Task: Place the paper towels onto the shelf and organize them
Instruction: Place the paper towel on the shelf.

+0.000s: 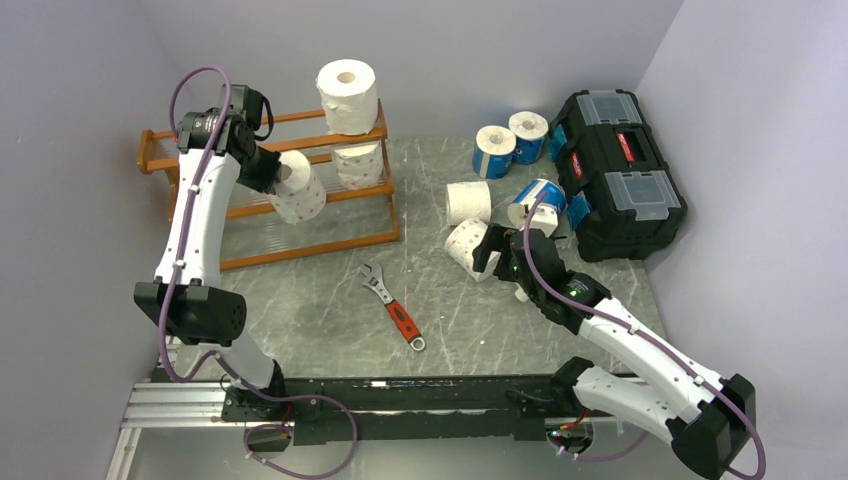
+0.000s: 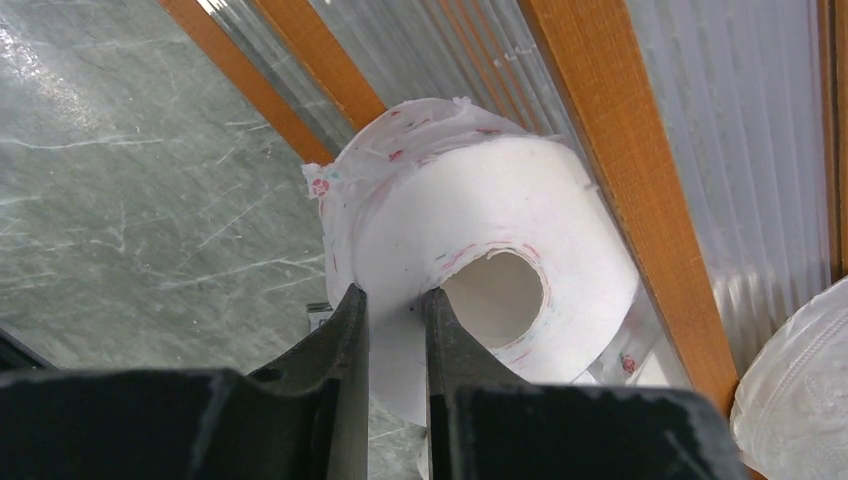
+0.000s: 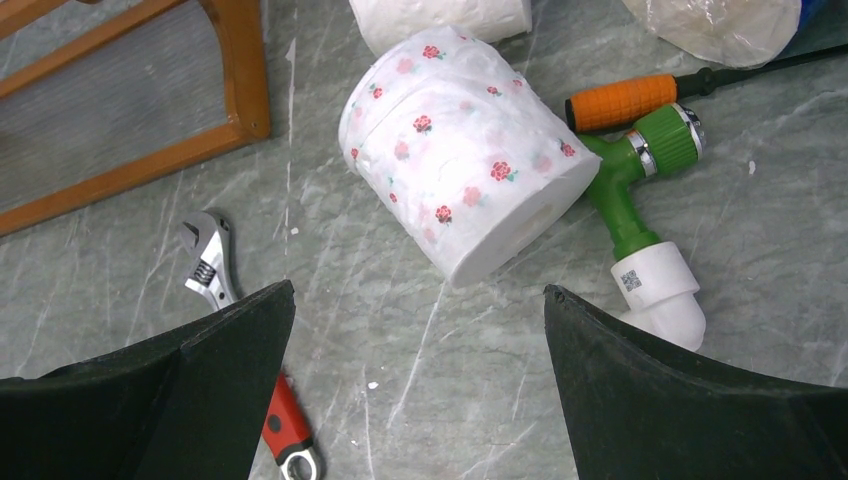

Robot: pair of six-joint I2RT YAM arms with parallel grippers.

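Note:
The orange-brown shelf [image 1: 262, 255] stands at the back left. A plain white roll [image 1: 347, 95] stands on its top and a printed roll [image 1: 358, 163] sits on the middle tier. My left gripper [image 1: 272, 172] is shut on the wall of a red-printed roll [image 1: 300, 190], one finger inside the core, and holds it against the shelf's front rails [image 2: 610, 150]. My right gripper [image 3: 418, 290] is open and empty, just near of a rose-printed roll [image 3: 470, 160] lying on the table. A white roll [image 1: 468, 202] and three blue-wrapped rolls [image 1: 494, 151] lie behind it.
A red-handled wrench [image 1: 392, 306] lies mid-table, left of my right gripper. A green hose nozzle [image 3: 640, 190] and an orange-handled tool [image 3: 620, 100] lie right of the rose-printed roll. A black toolbox [image 1: 620, 170] stands at the back right. Walls close in both sides.

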